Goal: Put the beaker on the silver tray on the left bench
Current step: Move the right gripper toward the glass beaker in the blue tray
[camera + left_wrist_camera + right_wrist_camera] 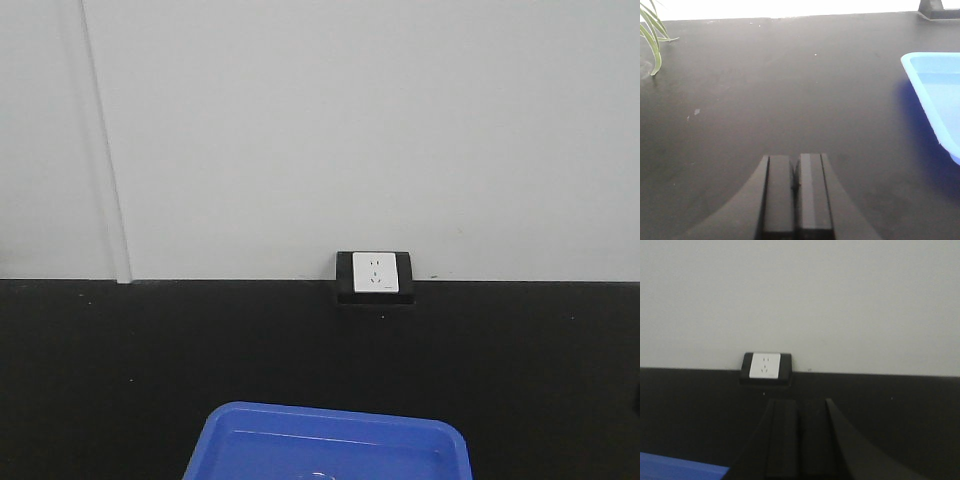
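The silver tray is out of view in every view. At the bottom edge of the front view a faint clear round rim (317, 476) shows inside the blue tray (240, 440); I cannot tell whether it is the beaker. My left gripper (796, 161) is shut and empty, low over the bare black bench (765, 90), with the blue tray's corner (935, 95) to its right. My right gripper (800, 405) is shut and empty, pointing at the wall, with the blue tray's edge (675, 467) at its lower left.
A white wall socket in a black box (375, 275) sits where the bench meets the wall; it also shows in the right wrist view (765, 366). Green plant leaves (652, 35) hang over the bench's far left.
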Controlling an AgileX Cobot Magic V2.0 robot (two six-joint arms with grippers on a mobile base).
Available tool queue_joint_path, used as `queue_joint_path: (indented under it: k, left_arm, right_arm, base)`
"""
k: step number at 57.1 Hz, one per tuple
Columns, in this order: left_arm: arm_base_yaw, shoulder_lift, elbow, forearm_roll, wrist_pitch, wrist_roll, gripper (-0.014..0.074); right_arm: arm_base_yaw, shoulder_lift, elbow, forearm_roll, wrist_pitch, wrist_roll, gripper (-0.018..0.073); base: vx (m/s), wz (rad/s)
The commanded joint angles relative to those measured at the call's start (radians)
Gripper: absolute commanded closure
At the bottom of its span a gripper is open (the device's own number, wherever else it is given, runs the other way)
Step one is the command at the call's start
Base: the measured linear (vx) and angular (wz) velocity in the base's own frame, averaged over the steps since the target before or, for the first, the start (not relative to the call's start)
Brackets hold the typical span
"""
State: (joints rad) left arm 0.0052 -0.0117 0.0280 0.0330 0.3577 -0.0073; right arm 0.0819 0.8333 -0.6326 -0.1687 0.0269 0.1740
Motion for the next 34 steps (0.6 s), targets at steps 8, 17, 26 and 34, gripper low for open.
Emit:
queue_joint_path:
  k: [8, 17, 26, 34]
  left_arm:
    - [-0.006, -0.016, 0.028, -0.002, -0.078, -0.004, 0.0595]
    - [-0.006, -0.016, 0.028, -0.002, -0.078, -0.004, 0.0595]
    - [-0.006, -0.016, 0.028, -0.002, -0.078, -0.004, 0.0595]
    - [-0.006, -0.016, 0.028, -0.002, -0.078, -0.004, 0.0595]
  right_arm:
    - [-0.005, 0.134, -0.043, -0.004, -0.172, 0.001, 0.0559]
    - [-0.005, 0.15, -0.043, -0.004, -0.16, 0.001, 0.0502]
    - [-0.005, 0.15, -0.043, -0.007, -0.154, 0.001, 0.0353]
    - [-0.005, 0.15, -0.043, -0.006, -0.156, 0.001, 0.0115]
  base:
    - [0.0, 0.0]
    - [0.0, 0.0]
    - [0.0, 0.0]
    - [0.0, 0.0]
